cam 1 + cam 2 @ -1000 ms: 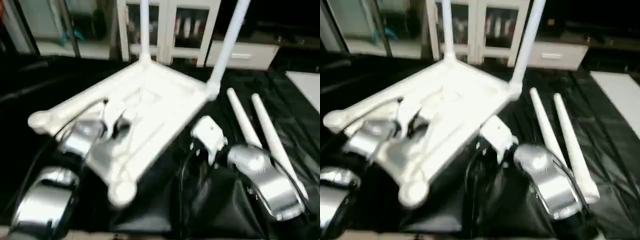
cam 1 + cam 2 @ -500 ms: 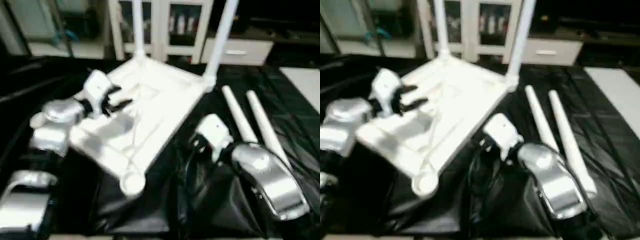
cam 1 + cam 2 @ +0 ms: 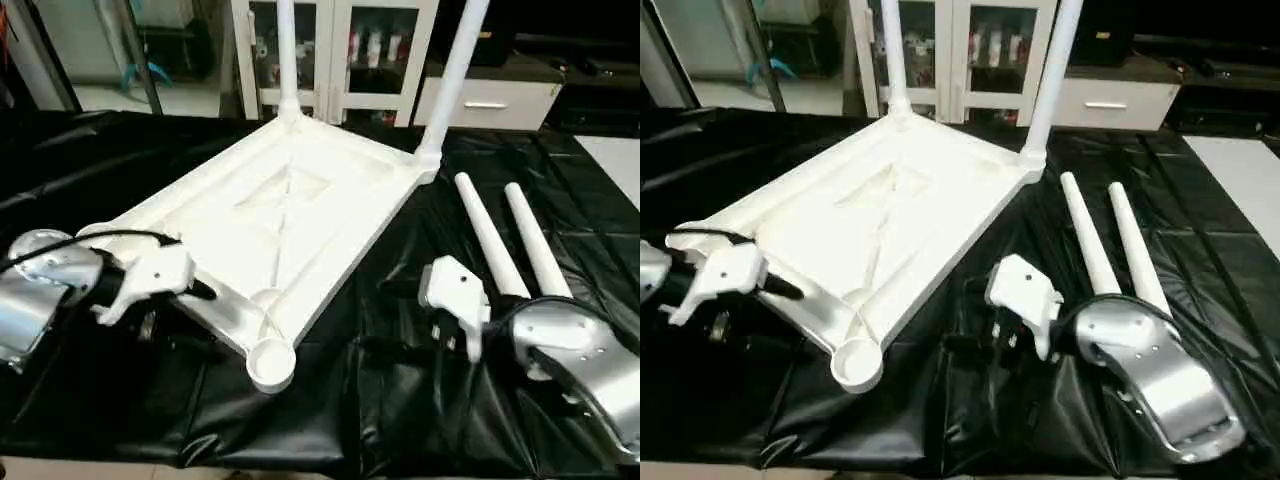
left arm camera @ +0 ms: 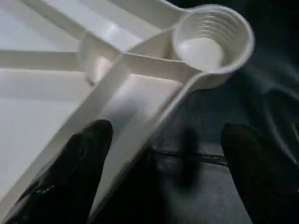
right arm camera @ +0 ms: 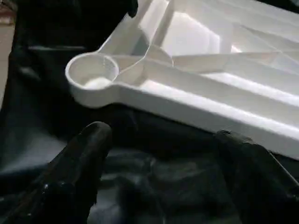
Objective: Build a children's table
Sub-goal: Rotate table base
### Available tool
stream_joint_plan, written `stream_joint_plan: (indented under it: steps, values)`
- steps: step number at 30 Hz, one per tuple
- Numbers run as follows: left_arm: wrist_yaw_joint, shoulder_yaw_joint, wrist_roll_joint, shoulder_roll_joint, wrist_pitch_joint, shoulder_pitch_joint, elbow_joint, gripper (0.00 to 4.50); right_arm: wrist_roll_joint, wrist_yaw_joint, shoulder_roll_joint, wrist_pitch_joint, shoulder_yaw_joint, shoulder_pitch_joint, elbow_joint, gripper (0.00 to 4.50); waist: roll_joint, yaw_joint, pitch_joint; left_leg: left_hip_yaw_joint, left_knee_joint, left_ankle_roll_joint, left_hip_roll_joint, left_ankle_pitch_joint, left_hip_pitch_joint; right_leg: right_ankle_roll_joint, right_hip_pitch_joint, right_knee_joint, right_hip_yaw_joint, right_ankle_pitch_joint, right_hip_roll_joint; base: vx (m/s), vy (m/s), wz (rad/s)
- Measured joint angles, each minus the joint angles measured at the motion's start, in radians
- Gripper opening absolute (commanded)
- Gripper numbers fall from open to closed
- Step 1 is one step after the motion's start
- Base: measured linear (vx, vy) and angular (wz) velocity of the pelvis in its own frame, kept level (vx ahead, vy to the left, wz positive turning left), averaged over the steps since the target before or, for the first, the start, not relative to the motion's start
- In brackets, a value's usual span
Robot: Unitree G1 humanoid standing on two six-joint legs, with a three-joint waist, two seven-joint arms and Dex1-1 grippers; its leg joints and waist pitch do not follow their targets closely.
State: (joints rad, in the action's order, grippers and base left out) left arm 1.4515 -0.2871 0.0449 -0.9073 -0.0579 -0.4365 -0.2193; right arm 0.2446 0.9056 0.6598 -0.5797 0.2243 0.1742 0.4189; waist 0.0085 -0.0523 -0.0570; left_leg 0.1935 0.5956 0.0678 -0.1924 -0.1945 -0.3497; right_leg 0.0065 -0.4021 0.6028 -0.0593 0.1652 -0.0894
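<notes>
My left claw point(image 3: 200, 292) is hovering spread wide and empty, one finger point(image 4: 79, 163) over the tabletop point(image 3: 270, 225) rim, the other over black desk point(image 3: 300, 420) cover. Between my claws the tabletop is lying ribbed side up, its near corner socket point(image 3: 271, 362) empty and two legs point(image 3: 452, 75) standing in the far sockets. My right claw point(image 5: 159, 168) is gaping empty beside that near edge; two loose legs point(image 3: 490, 235) are lying just beyond it.

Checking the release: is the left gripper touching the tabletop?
Cannot tell. The left gripper straddles the tabletop edge in the left wrist view; no contact or gap shows plainly.
</notes>
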Motion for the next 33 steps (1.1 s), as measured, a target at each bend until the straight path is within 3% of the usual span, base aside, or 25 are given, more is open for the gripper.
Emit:
stream_joint_plan:
  steps: [7,13,27,28,33]
  values:
    - [-0.069,-0.063,-0.103,0.041,0.065,-0.009,-0.031,4.18,0.016,0.008,0.029,-0.017,-0.002,-0.016,0.016,3.88,0.001,0.010,0.000,0.000,0.000,0.000,0.000,0.000,0.001,0.001,-0.001,0.003,0.001,0.000,0.000,0.000,0.000,0.00]
    - [-0.146,-0.094,-0.198,0.065,0.120,-0.056,-0.150,3.58,0.020,0.016,0.033,-0.027,-0.001,-0.016,0.033,3.88,0.000,0.016,0.000,0.000,0.001,0.000,0.000,0.000,0.000,0.001,-0.001,0.003,0.001,0.001,0.000,0.000,0.000,0.00]
    - [-0.134,-0.104,-0.215,0.111,0.151,-0.098,-0.246,2.55,0.062,0.057,0.050,-0.054,0.020,-0.015,0.078,3.88,0.001,0.015,0.001,0.000,0.001,0.000,0.001,0.000,0.000,-0.002,-0.001,0.003,0.002,-0.001,0.000,0.000,0.000,0.00]
    - [-0.134,-0.104,-0.214,0.118,0.149,-0.103,-0.247,2.33,0.061,0.056,0.050,-0.054,0.020,-0.015,0.078,3.88,0.001,0.014,0.001,0.000,0.002,0.000,0.001,0.000,0.000,-0.002,-0.001,0.004,0.002,-0.001,0.000,0.000,0.000,0.00]
    - [-0.143,-0.100,-0.212,0.150,0.107,-0.108,-0.269,2.09,0.059,0.047,0.048,-0.054,0.020,-0.012,0.078,3.88,0.002,0.012,0.001,0.000,0.003,0.000,0.001,0.000,0.000,-0.002,-0.001,0.006,0.003,-0.001,0.000,0.000,0.000,0.00]
